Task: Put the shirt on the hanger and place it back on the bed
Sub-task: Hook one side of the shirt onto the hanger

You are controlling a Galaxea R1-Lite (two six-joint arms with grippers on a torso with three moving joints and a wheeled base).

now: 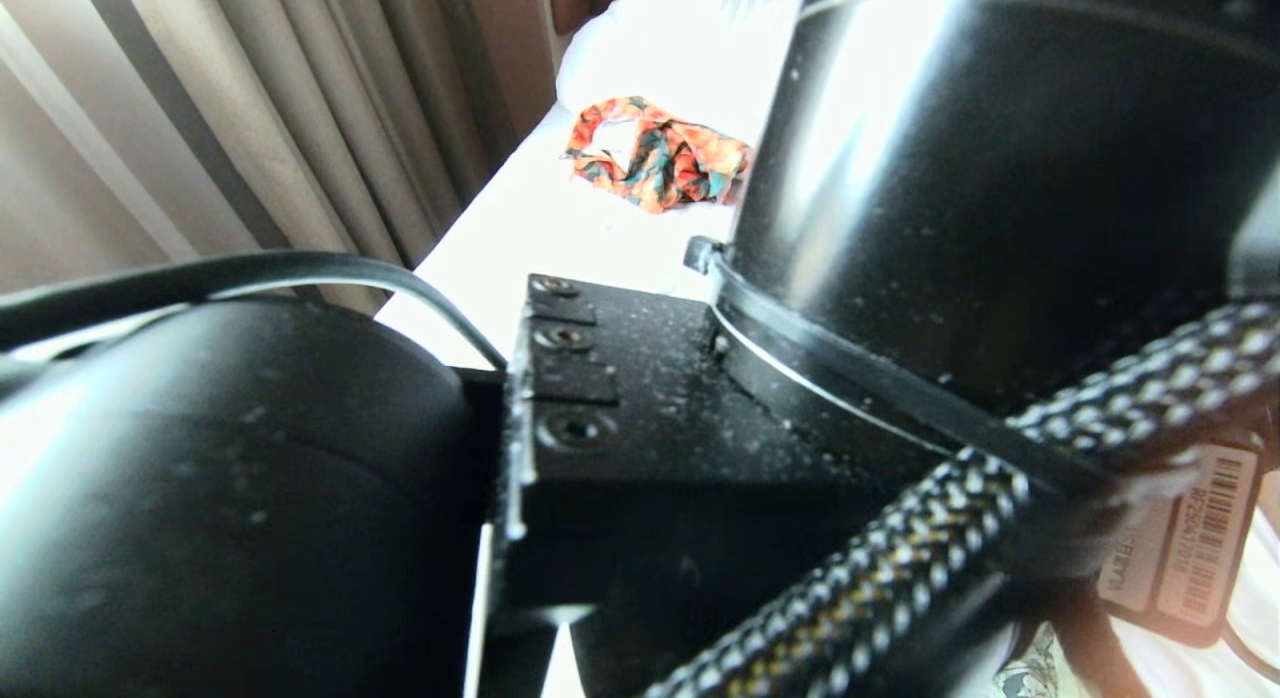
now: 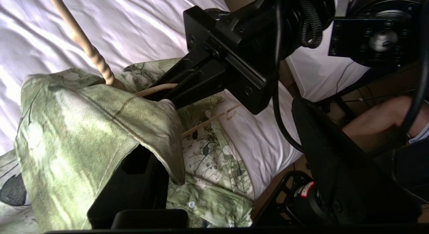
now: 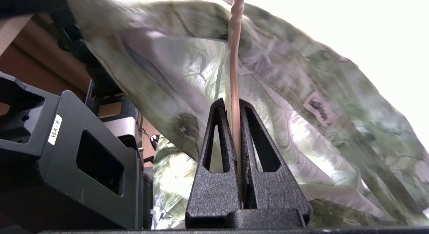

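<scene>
Head view: our own arm housings (image 1: 250, 478) block most of it, black and close to the lens. Past them we see a strip of the bed (image 1: 560, 228), white sheet, with beige curtains (image 1: 250, 108) along its left side. An orange patterned garment (image 1: 655, 153) lies bunched on the sheet, well apart from the work.

Left wrist view: white wrinkled sheet of the bed (image 2: 140, 22), the green shirt (image 2: 77, 126) spread on it. One fold of the shirt drapes over one finger of our left gripper (image 2: 214, 190); the other finger (image 2: 321, 153) stands clear to the side, so the jaws are wide with nothing clamped between them. The fabric rests on the finger and is not pinched.

The right gripper (image 2: 164, 96) reaches in across the shirt and is closed on the hanger (image 2: 90, 49). The cream twisted neck of the hanger rises from the collar area and a thin wire run shows beside the shirt front.

Right wrist view confirms: right gripper (image 3: 234, 103) fingers narrow, pinching the hanger (image 3: 234, 59) wire between the tips, wire running straight up. The shirt (image 3: 301, 103) hangs over the hanger around it, with a small neck label (image 3: 318, 108) showing.

A person's bare leg (image 2: 375, 116) shows off the bed edge, beside the robot base.
</scene>
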